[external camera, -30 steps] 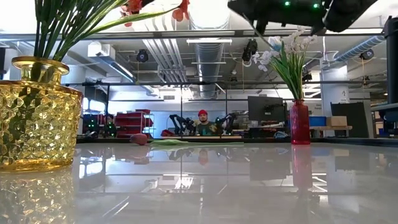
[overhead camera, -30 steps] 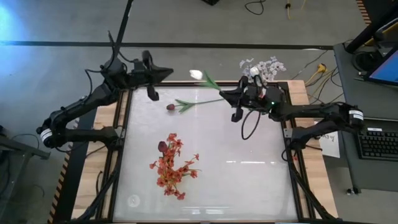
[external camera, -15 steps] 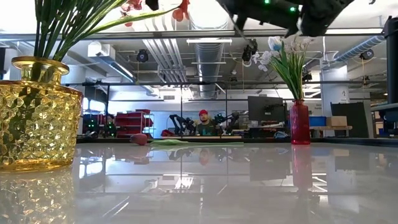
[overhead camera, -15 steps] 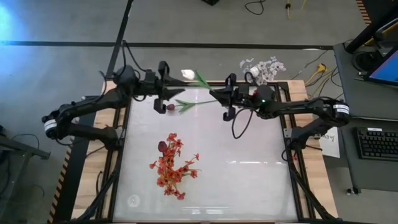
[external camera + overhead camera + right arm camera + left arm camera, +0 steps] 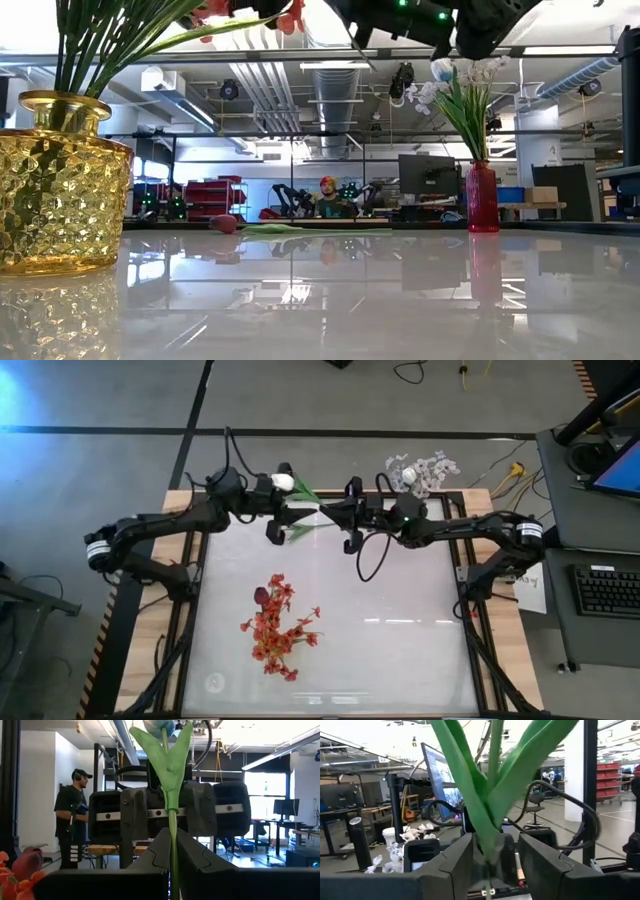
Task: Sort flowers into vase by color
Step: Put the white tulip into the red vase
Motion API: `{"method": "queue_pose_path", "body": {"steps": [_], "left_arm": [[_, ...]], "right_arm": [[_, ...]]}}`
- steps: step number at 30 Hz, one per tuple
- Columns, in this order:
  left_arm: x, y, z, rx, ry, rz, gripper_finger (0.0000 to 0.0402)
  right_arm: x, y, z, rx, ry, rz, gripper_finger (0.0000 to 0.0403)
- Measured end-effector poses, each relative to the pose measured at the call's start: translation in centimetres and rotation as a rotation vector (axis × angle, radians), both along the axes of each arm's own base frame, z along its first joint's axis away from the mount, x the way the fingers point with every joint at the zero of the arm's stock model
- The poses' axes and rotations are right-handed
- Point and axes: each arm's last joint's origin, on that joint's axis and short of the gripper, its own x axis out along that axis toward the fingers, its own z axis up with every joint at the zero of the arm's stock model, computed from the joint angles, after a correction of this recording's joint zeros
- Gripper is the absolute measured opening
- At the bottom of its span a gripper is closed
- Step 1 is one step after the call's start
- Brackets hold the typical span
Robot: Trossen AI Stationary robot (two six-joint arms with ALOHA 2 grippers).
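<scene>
**Entry: white-bud flower, mid-air between the arms**

- Location: reading the high view as a clock face, we place the white-bud flower (image 5: 283, 482) above the table's 12 o'clock edge, clear of the table (image 5: 400, 660). Its bud points towards 10 o'clock and its stem runs back towards 3 o'clock.
- Right gripper (image 5: 330, 513): pressed together on the green stem just below the leaves. It alone carries the flower.
- Left gripper (image 5: 292, 508): fingers spread, one on each side of the stem and leaves, and we see neither pad touching.
- Step, as we judge it: passing the flower from the right arm to the left.
- How we would do it well:
  - centre the stem between the left fingers (image 5: 451, 865);
  - close on bare stem, not on the soft leaves, which would slip or crush;
  - keep the right gripper clamped until the left has a firm pinch;
  - then release without a sideways tug, since the long stem will swing.
- Other stock:
  - red-orange sprays (image 5: 275, 622) in the yellow vase (image 5: 60, 185), near 7 o'clock;
  - white sprays (image 5: 420, 468) in the red vase (image 5: 482, 198), at 1 o'clock;
  - a maroon tulip (image 5: 225, 222) lying on the table at 12 o'clock.
- Writing, brands, labels: we can read none
</scene>
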Motion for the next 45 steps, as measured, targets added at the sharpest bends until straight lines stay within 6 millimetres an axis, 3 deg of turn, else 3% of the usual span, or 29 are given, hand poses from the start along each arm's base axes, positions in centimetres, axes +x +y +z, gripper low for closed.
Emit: {"method": "queue_pose_path", "body": {"steps": [6, 13, 19, 27, 36, 45], "left_arm": [[0.8, 0.3, -0.7, -0.007, 0.017, -0.001, 0.0121], [0.8, 0.3, -0.7, -0.007, 0.013, 0.003, 0.0010], [0.7, 0.3, -0.8, -0.016, 0.028, 0.004, 0.0003], [-0.4, 0.4, -0.7, -0.037, 0.117, 0.024, 0.0001], [-0.9, 0.3, -1.2, -0.017, 0.210, 0.179, 0.0000], [1.0, 0.5, -3.0, -0.022, 0.243, 0.159, 0.0000]], "right_arm": [[0.9, -0.3, -0.7, 0.007, 0.019, 0.000, 0.0009], [0.9, -0.2, -0.7, 0.017, 0.021, 0.004, 0.0020], [0.8, -0.2, -0.7, 0.030, 0.065, 0.000, 0.0056], [0.0, -0.2, -0.6, 0.077, 0.216, -0.064, 0.0142], [-2.1, 0.9, 1.6, 0.016, 0.271, -0.186, 0.0209], [-0.2, 0.8, 3.9, -0.024, 0.349, -0.185, 0.0235]]}}
